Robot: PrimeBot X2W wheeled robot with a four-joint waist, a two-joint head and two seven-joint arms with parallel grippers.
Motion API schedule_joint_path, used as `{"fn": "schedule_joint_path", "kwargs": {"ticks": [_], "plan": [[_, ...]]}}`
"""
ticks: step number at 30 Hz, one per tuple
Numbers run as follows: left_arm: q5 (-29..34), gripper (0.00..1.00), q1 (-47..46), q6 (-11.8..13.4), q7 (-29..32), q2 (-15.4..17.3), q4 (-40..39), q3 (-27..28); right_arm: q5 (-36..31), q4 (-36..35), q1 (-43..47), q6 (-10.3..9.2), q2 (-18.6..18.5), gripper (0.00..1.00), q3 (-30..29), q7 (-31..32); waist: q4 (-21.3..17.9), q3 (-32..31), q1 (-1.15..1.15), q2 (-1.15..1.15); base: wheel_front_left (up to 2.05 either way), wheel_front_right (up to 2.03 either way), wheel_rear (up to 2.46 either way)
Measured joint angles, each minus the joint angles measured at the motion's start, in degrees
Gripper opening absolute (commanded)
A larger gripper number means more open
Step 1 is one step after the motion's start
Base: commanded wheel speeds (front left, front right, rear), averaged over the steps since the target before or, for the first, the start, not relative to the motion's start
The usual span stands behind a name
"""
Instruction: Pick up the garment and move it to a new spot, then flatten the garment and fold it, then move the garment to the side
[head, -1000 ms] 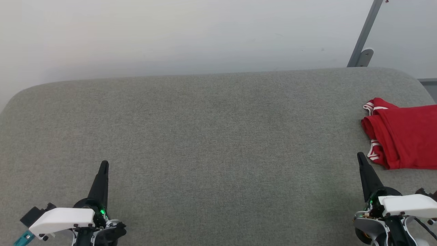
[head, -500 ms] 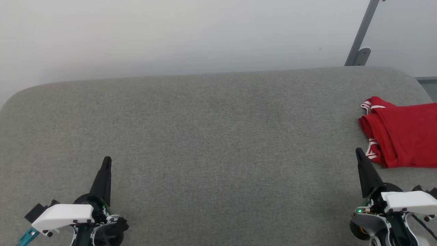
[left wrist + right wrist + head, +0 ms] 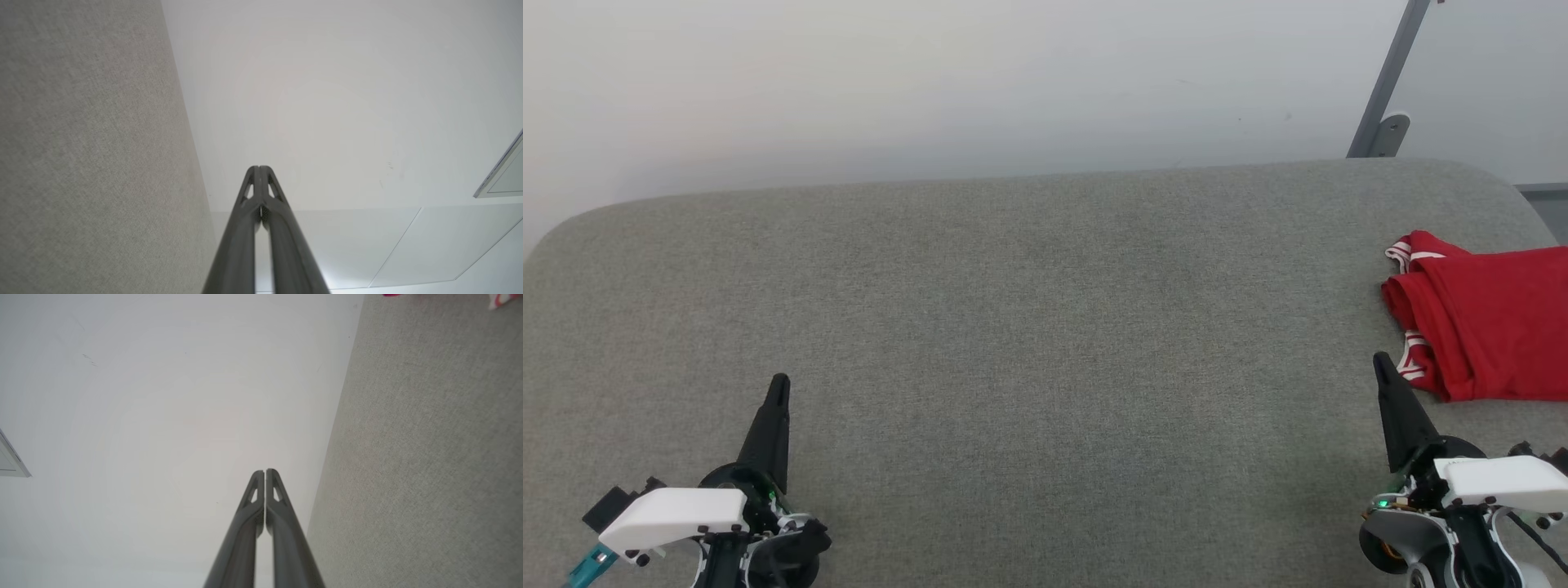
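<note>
Now we see left gripper [image 3: 778, 382] and right gripper [image 3: 1379, 359] pressed together, empty; the garment [image 3: 1494, 318] lies folded at three o'clock.

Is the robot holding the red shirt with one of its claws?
No, nothing is held. The left gripper and the right gripper are both shut and empty. The shirt lies free on the grey surface.

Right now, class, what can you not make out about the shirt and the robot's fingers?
Shirt, head view: right part cut off by the picture's edge.
Shirt, right wrist view: slivers, cut by the top edge.
Right fingers, head view: height above the grey fabric unclear from overhead.
</note>
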Motion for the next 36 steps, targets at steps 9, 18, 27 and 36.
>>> {"fn": "schedule_joint_path", "kwargs": {"ticks": [9, 18, 27, 36], "plan": [[0.00, 0.00, 0.00, 0.00, 0.03, -0.03, 0.00, 0.03, 0.00, -0.01, 0.00, 0.00, 0.00, 0.00, 0.01, 0.00, 0.00, 0.00, 0.00, 0.00, 0.00, 0.00, 0.00], [0.01, 0.00, 0.00, 0.00, 0.05, -0.05, 0.00, 0.07, 0.00, -0.02, 0.00, 0.00, 0.00, 0.00, 0.01, 0.00, 0.00, 0.00, 0.00, 0.00, 0.00, 0.00, 0.00], [0.01, 0.00, 0.00, 0.00, 0.09, -0.08, 0.00, 0.11, 0.00, -0.02, 0.00, 0.00, 0.00, 0.00, 0.01, 0.00, 0.00, 0.00, 0.00, 0.00, 0.00, 0.00, 0.00], [0.02, 0.00, 0.00, 0.00, 0.21, -0.10, 0.00, 0.13, 0.00, -0.02, 0.00, 0.00, 0.00, 0.00, 0.01, 0.00, 0.00, 0.00, 0.00, 0.00, 0.00, 0.00, 0.00]]}}
